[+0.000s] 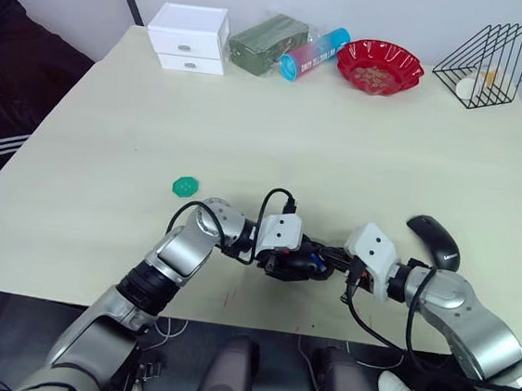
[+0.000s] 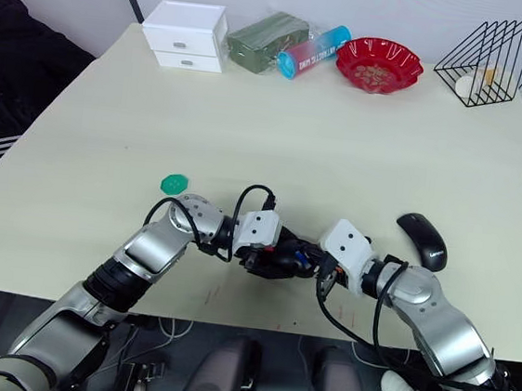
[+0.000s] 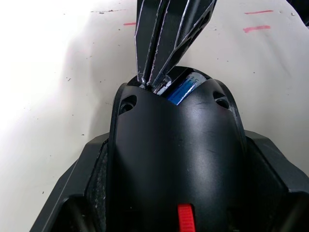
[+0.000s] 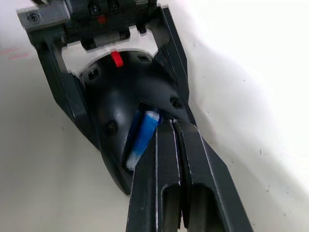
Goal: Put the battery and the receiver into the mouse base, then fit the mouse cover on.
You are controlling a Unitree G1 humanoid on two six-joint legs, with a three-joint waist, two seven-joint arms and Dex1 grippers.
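Left end effector: it clamped the mouse base between its two fingers, one on each long side, near the front edge of the table.
Mouse base: it was held with its open inner side up; a red spot showed at the end nearest the left wrist.
Battery: the blue cylinder with a white end lay inside a recess of the mouse base, at the end away from the red spot.
Right end effector: its fingers were pressed together, their tips at the rim of the recess, just beside the battery.
Mouse cover: the glossy black shell lay on the table to the robot's right, apart from both arms.
Green disc: it lay on the table beyond the left arm.
Far edge: a white drawer box, a green packet, a blue and red tube, a red bowl and a black wire rack stood in a row.
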